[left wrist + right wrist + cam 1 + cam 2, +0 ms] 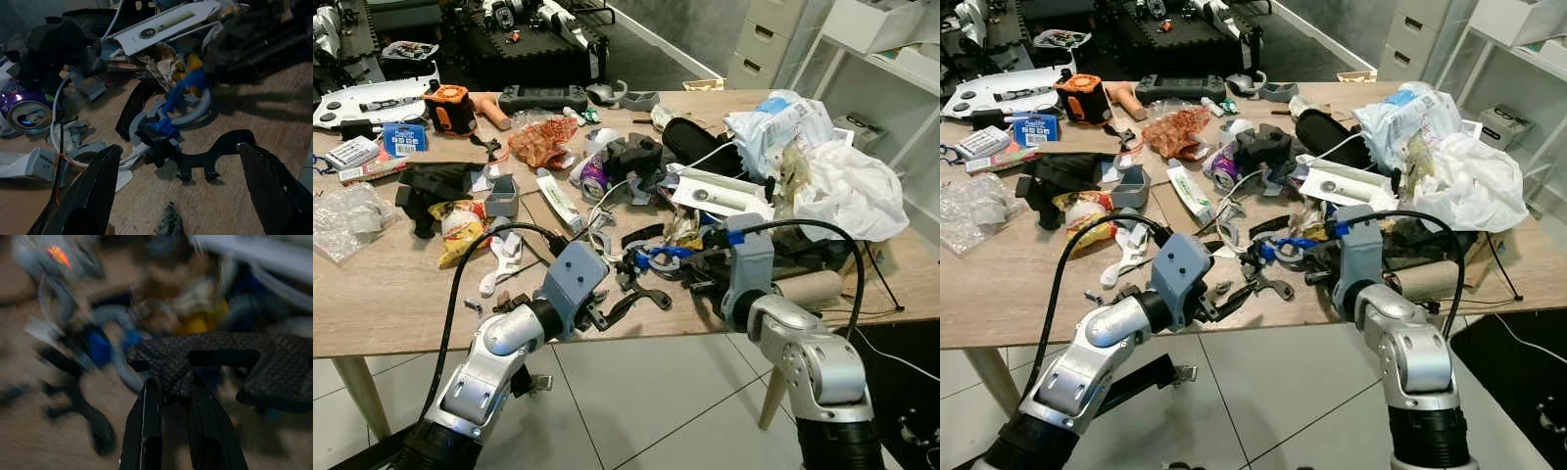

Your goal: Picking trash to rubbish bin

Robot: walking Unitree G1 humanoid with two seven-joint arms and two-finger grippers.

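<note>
**Two grippers work the front edge of a cluttered bench**

Two silver arms reach over the near edge of a wooden bench (401, 294) heaped with rubbish and tools. Taking the purple drink can (594, 176) as the landmark, the left gripper (181, 196) hovers low over the wood nearer the robot than the can, its fingers (85, 196) spread wide and holding nothing. Between them lies a flat black bracket (215, 152), with a tangle of blue tape and grey rings (171, 115) just beyond it, towards the can. The right gripper (171, 396), further from the can on the robot's right, has its fingers (144, 426) drawn nearly together on the edge of a black textured foam piece (215, 362); the wrist picture is blurred, so how firm the hold is cannot be judged. A crumpled white plastic bag (847, 191) sits well beyond the can at the bench's far right, and a yellow snack wrapper (460, 230) lies on the can's left.

The step in hand looks like lifting trash off the bench. It would go best if the right gripper raised the foam straight up, clear of the cable (803, 227) and neighbouring scraps, while the left settled squarely over one piece rather than raking the tangle. Where the rubbish bin stands cannot be told.
</note>
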